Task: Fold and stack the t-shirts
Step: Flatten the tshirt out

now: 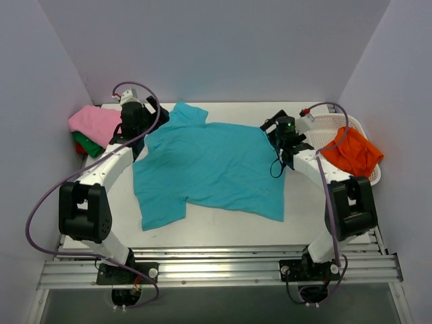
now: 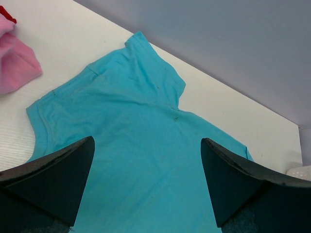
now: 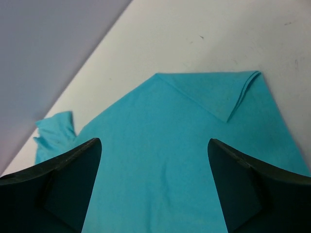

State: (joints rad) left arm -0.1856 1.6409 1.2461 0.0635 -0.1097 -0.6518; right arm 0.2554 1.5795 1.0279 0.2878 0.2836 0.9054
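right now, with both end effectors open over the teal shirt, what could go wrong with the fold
A corner of the teal t-shirt is flipped over by the right end effector; folding now would likely trap that crease.
The far sleeve is rumpled and the shirt lies skewed, so edges may not line up.
The pink shirt sits close to the left arm; a wide swing might nudge it.

Five soft, short-sleeved cloth shirts: one teal t-shirt (image 1: 209, 169), spread beneath both pairs of jaws. One pink t-shirt (image 1: 94, 123), one green t-shirt (image 1: 86, 143) and one red t-shirt (image 2: 7, 14) are heaped together outward of the jaws of the left gripper (image 2: 148, 160). One orange t-shirt (image 1: 351, 152) lies outward of the jaws of the right gripper (image 3: 153, 165). One white lattice plastic basket (image 1: 324, 125) sits under the orange one. Two black two-finger grippers.
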